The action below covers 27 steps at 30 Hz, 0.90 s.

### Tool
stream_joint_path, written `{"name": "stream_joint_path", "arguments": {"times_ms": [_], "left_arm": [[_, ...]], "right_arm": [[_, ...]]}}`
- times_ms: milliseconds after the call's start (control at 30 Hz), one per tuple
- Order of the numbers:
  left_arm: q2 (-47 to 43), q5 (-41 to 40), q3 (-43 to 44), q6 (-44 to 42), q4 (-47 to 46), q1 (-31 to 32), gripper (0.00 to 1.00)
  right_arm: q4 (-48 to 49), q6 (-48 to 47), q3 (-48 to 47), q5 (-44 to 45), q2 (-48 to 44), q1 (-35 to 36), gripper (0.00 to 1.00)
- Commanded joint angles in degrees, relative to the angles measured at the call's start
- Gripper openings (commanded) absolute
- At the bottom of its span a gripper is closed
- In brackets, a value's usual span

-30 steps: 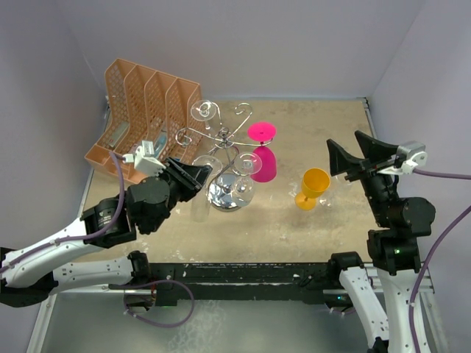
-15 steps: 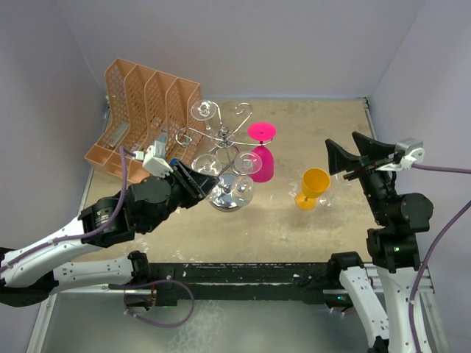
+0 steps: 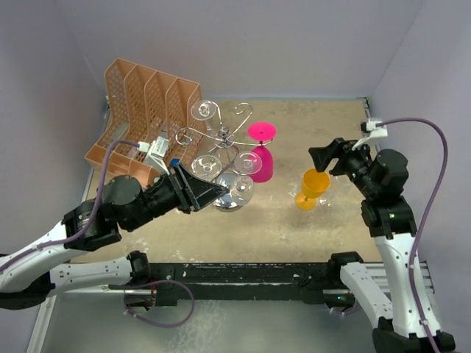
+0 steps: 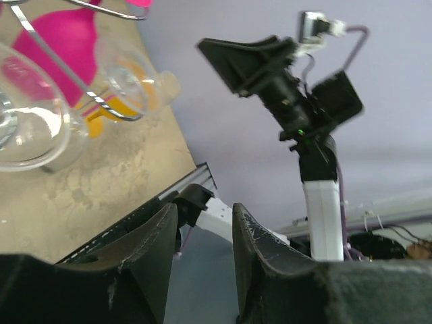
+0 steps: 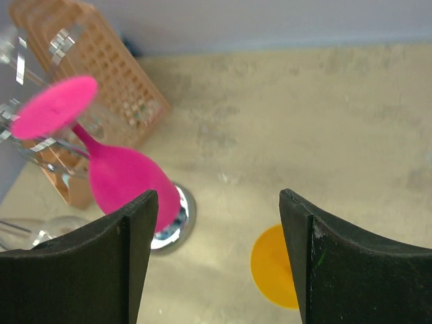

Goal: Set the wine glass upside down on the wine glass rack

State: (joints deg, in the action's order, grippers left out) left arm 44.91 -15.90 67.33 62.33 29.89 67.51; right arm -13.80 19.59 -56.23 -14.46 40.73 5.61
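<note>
My right gripper (image 3: 322, 157) hangs with its jaws spread wide and nothing between them. My left gripper (image 3: 213, 193) is only partly open, and it is empty too. On its wrist camera I see just a narrow gap between the two dark fingers (image 4: 152, 260).

Under both lies the table (image 3: 294, 235), a sandy, mottled beige surface with a black rail along its near edge. Plain pale lilac walls (image 3: 294, 44) close in the back and both sides.

My count is one wine glass rack (image 3: 223, 137), chrome wire with curled arms and a round shiny base. There is one pink glass (image 3: 263, 163), hanging bowl-down on the rack's right side with its foot on top. There is one yellow wine glass (image 3: 315, 182). There are at least two clear glasses (image 4: 30, 128) among the scrolls (the wire and reflections stop me counting them for sure). There is one orange file organizer (image 3: 143, 103), behind and to the left of the rack.

The yellow wine glass stands on the table to the right of the rack, beyond the pink glass and clear of both. The right gripper sits above it, and on that wrist camera the glass shows as a yellow disc low between the fingers, untouched. The left gripper's tips are just in front of the rack's base, on its left.
</note>
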Motion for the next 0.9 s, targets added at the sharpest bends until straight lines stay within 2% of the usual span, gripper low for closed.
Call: {"name": "stream_joint_path", "arguments": {"times_ms": [0,100,233,333,500,700,867], "left_arm": [[1.1,8.2,4.5,-10.1,-9.0,-0.3,0.36],[2.4,1.7,7.6,-14.8,-6.0,-0.3,0.36],[3.0,-7.0,8.7,-18.9,-4.9,-0.3,0.36],[2.8,-8.9,9.0,-20.3,-5.8,-0.3,0.36],[1.7,-11.0,8.9,-21.4,-6.3,-0.3,0.37],[0.2,-12.9,8.7,-22.2,-5.6,-0.3,0.37],[-0.6,-13.8,8.7,-22.8,-5.2,-0.3,0.38]], "right_arm": [[-11.1,-5.2,-2.2,-1.8,1.6,0.2,0.74],[-15.5,-7.4,-0.8,-0.3,2.9,0.2,0.72],[-15.6,-5.6,-0.4,4.6,2.2,0.2,0.69],[-15.7,-4.4,0.7,6.1,4.9,0.2,0.62],[-12.3,-3.0,4.7,2.3,7.9,0.4,0.55],[-10.4,-2.6,5.8,4.7,9.1,3.6,0.58],[-11.9,2.8,5.5,15.5,12.8,13.6,0.56]]}}
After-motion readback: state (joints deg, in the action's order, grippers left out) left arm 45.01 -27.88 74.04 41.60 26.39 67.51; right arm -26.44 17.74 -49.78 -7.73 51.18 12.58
